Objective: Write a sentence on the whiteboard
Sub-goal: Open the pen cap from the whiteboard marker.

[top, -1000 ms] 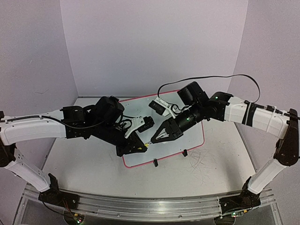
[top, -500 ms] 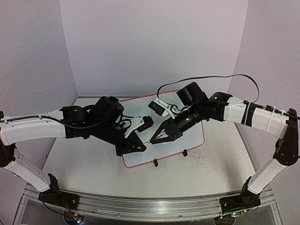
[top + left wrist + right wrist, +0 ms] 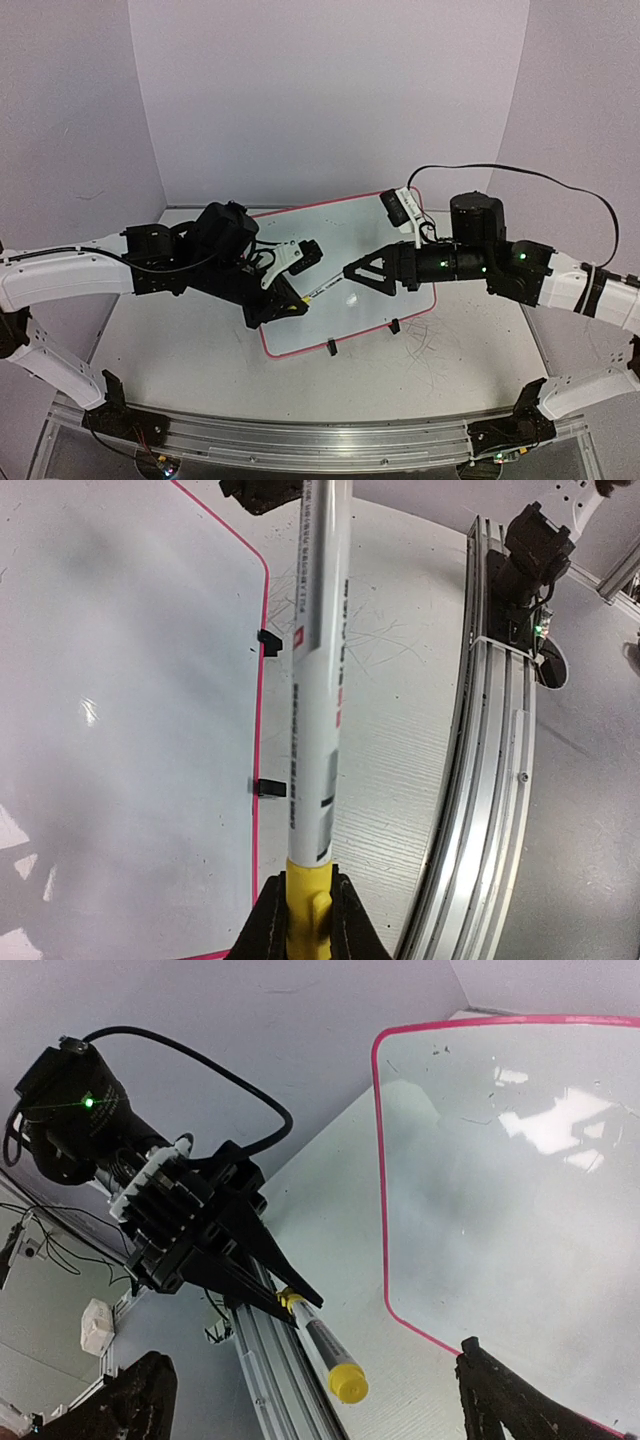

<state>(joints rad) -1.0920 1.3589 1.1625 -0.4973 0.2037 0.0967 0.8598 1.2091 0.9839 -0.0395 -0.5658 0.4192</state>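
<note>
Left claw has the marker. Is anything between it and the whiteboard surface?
Nothing visible does. The marker in the left claw hangs over the bare whiteboard. The open right claw faces its far end, not under it.

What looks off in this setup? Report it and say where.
Grey scribbles mark the tabletop just off the whiteboard's near right corner, ink where it does not belong. The whiteboard sits at a slant on the tabletop and shows no writing, though the left gripper grips a marker.
</note>
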